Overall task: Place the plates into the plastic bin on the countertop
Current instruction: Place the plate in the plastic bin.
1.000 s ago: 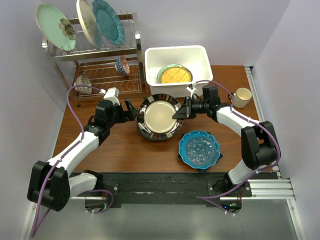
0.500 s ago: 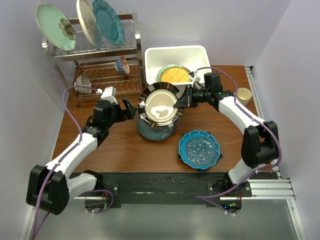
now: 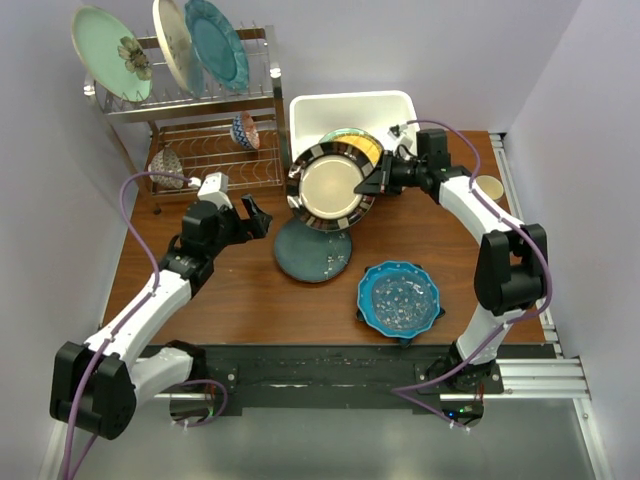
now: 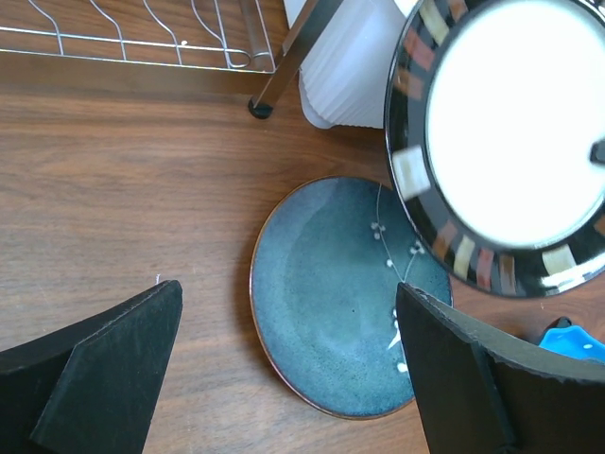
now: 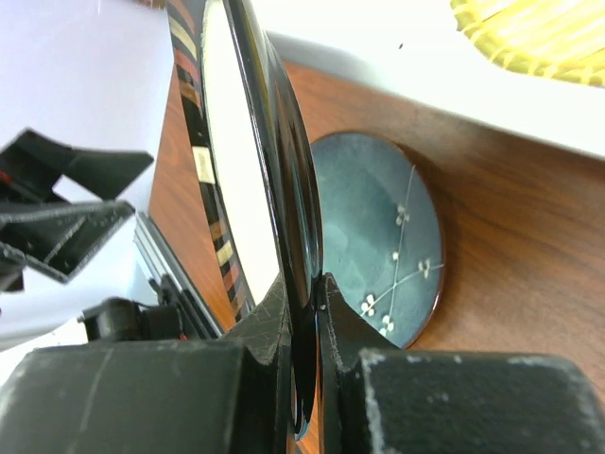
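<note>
Nearest the arm bases, the blue scalloped plate (image 3: 400, 296) is lying flat on the table (image 3: 240, 300), resting on a darker plate (image 3: 361, 317) whose points are showing at its edge. Both are waiting their turn. Further in, the left hand (image 3: 256, 216) is hovering with its fingers spread wide and holding nothing. It is just beside a dark teal round plate (image 3: 313, 252), which is lying flat at the table's middle.

Beyond that, the right hand (image 3: 378, 183) is pinching the rim of the dark-rimmed cream plate (image 3: 333, 187), fingers pressed tight on the edge. It is holding the plate tilted up in the air at the near wall of the plastic bin (image 3: 350, 97). An orange scalloped plate (image 3: 362, 148) is already sitting in the bin. At the back left, the wire rack (image 3: 200, 105) is holding the mint plate (image 3: 110, 55) and two more on edge.

The step in hand looks like the carry of the cream plate to the bin. The next move is probably calling for a lift over the near wall, a levelling of the plate, and a release onto the orange one. The tilted rim could catch the wall.

A second ago the cream plate was sitting low over the teal plate, between the two hands. It is now hanging higher and closer to the bin, leaving the teal plate uncovered.
</note>
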You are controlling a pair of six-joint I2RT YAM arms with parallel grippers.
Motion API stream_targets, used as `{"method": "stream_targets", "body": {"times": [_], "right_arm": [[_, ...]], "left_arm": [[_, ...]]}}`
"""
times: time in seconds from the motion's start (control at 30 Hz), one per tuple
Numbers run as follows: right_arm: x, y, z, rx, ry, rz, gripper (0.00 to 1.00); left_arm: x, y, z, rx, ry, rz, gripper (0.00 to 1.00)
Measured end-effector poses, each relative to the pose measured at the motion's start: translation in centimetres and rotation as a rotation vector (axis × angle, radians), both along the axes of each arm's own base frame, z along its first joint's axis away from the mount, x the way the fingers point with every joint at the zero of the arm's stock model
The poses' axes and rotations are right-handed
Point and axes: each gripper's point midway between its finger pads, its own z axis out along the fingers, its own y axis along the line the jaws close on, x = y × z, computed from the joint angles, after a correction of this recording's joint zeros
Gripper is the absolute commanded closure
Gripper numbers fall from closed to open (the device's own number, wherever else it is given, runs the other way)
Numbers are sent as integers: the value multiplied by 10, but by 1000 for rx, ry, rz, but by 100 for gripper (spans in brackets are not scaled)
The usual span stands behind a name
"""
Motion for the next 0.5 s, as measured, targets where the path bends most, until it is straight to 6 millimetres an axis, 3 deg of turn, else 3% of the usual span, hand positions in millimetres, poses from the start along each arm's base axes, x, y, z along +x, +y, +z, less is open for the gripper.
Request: {"method": "stream_targets", "body": {"times": [0.5], "right_arm": [[42,-24,35,74,-36,-118,100]], "left_arm": [[-1,-8,-14,-4,44,-41,0]]}}
